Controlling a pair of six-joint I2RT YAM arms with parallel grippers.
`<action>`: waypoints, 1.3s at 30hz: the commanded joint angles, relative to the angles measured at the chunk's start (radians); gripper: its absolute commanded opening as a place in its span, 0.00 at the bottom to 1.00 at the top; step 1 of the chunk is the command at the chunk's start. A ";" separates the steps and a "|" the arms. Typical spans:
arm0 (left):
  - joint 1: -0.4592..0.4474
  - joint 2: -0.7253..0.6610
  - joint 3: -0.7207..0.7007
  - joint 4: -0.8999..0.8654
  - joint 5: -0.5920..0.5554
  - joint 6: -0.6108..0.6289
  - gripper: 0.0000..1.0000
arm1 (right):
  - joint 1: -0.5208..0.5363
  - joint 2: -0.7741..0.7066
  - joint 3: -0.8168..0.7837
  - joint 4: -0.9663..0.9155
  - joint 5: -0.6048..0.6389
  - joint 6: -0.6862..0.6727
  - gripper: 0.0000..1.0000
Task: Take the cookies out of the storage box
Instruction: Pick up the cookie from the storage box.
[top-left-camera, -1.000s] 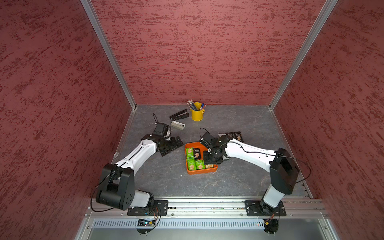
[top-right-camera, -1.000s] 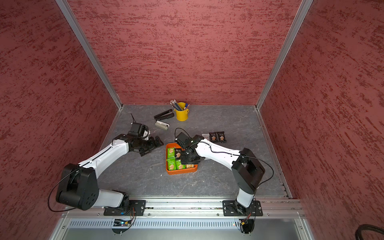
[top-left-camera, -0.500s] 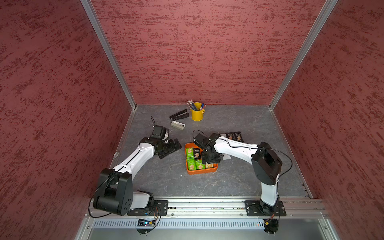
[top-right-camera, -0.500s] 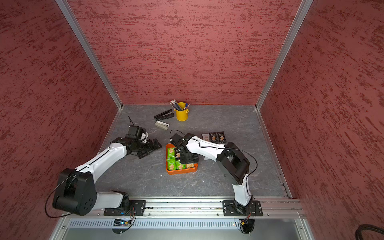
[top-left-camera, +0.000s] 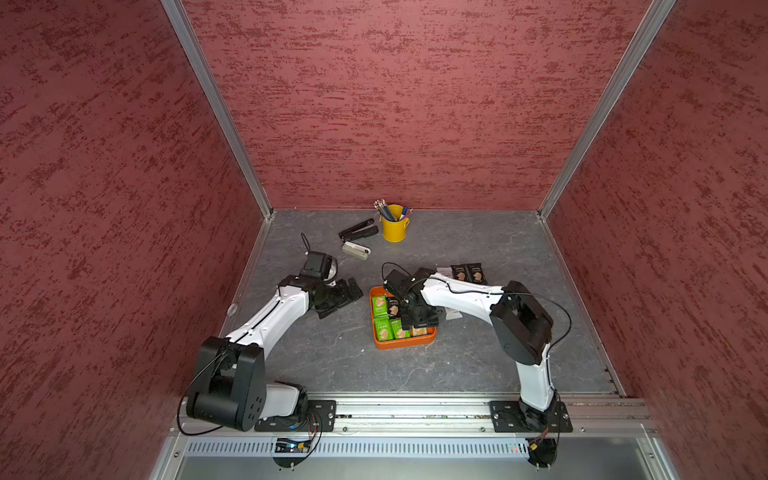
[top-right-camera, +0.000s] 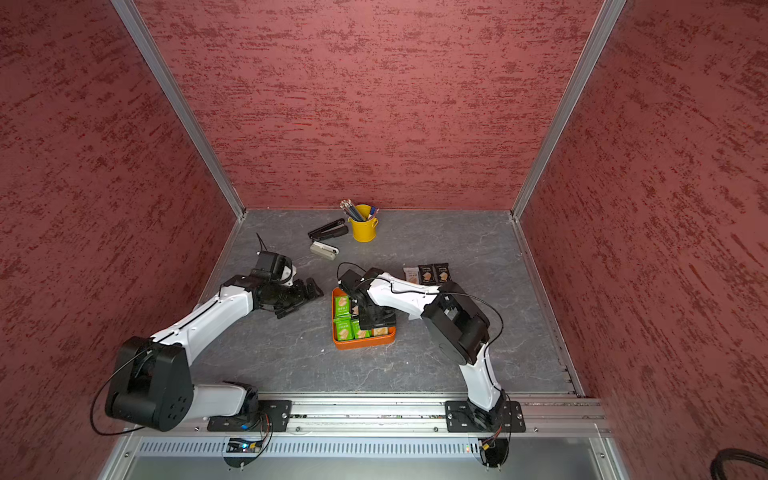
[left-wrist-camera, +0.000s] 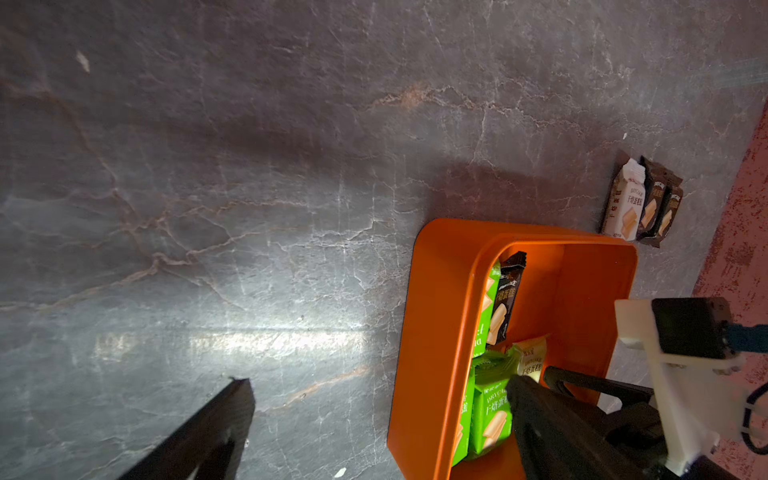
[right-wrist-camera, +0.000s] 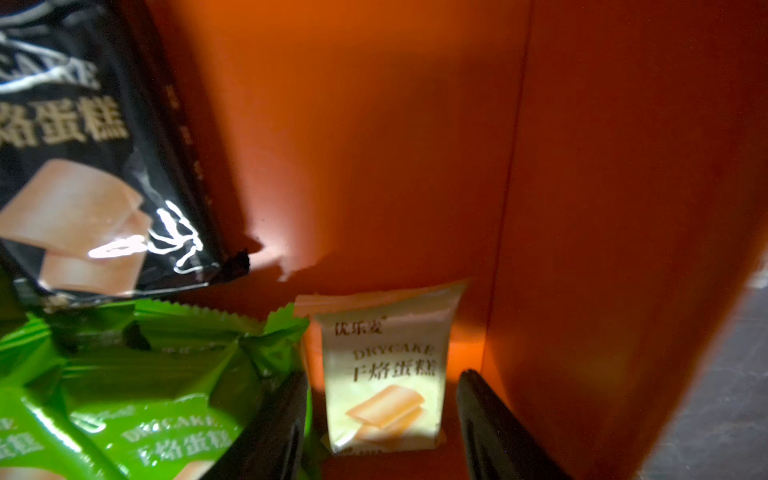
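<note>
From where I stood, the right gripper (right-wrist-camera: 382, 374) was down inside the orange storage box (top-left-camera: 403, 345), in its 5 o'clock corner. Its fingers (right-wrist-camera: 274, 424) stood apart on either side of the pale yellow cookie packet (right-wrist-camera: 384, 357) and were not clamped on it. The packet lay flat on the box floor with its long axis running the same way as the fingers, so I judged a squeeze would catch its narrow width. Green packets (right-wrist-camera: 158, 415) crowded one finger, and the box wall stood just beside the other. The left gripper (top-left-camera: 345, 299) hung wide open over the grey table (top-left-camera: 332, 361) at the box's 9 o'clock, clearly the farther arm. Three packets (top-left-camera: 467, 272) already lay outside at 1 o'clock.
</note>
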 joint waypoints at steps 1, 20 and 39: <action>0.007 -0.028 -0.004 -0.001 0.007 0.010 1.00 | 0.005 0.038 0.031 0.024 0.031 -0.015 0.63; 0.008 -0.024 0.000 0.000 0.016 -0.017 1.00 | 0.003 0.042 0.031 0.021 0.082 -0.036 0.44; 0.005 -0.028 0.017 -0.017 0.006 -0.021 1.00 | -0.018 0.022 0.218 -0.049 0.190 -0.114 0.42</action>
